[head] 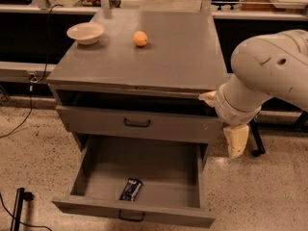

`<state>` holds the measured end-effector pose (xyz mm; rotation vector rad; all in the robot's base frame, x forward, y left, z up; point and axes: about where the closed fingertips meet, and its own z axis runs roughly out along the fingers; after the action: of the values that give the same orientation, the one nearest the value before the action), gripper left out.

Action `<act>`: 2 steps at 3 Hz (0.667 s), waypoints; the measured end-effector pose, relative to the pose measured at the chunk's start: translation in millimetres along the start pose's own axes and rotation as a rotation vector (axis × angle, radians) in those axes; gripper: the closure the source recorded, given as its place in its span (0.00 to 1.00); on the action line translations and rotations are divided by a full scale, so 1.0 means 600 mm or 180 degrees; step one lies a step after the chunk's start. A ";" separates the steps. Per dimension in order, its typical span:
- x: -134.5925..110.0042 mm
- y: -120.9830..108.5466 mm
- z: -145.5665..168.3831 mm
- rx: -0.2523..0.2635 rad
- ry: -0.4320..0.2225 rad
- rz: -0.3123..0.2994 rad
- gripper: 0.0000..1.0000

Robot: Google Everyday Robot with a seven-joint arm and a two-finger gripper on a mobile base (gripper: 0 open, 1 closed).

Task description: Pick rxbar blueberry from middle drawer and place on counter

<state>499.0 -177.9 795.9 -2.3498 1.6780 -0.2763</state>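
The rxbar blueberry [130, 189], a small dark bar with pale print, lies flat near the front of the open middle drawer [96, 174], the lowest grey drawer, which is pulled far out. The counter [183, 52] is the cabinet's flat grey top. My gripper [236, 139] hangs pointing down at the right of the cabinet, beside the drawer's right side and above floor level. It is well to the right of the bar and holds nothing I can see. The big pale arm [269, 76] fills the right side.
A pale bowl [85, 32] and an orange fruit [140, 38] sit on the back left of the counter. The drawer above [137, 123] is slightly ajar. Cables [19, 124] run along the speckled floor at left. A dark stand foot [255, 143] is behind the gripper.
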 end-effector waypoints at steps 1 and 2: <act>-0.024 0.014 0.047 -0.0285 -0.0037 -0.0241 0.00; -0.084 0.036 0.127 -0.0553 -0.0168 -0.0807 0.00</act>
<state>485.5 -130.6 716.3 -2.6757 1.4318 -0.1146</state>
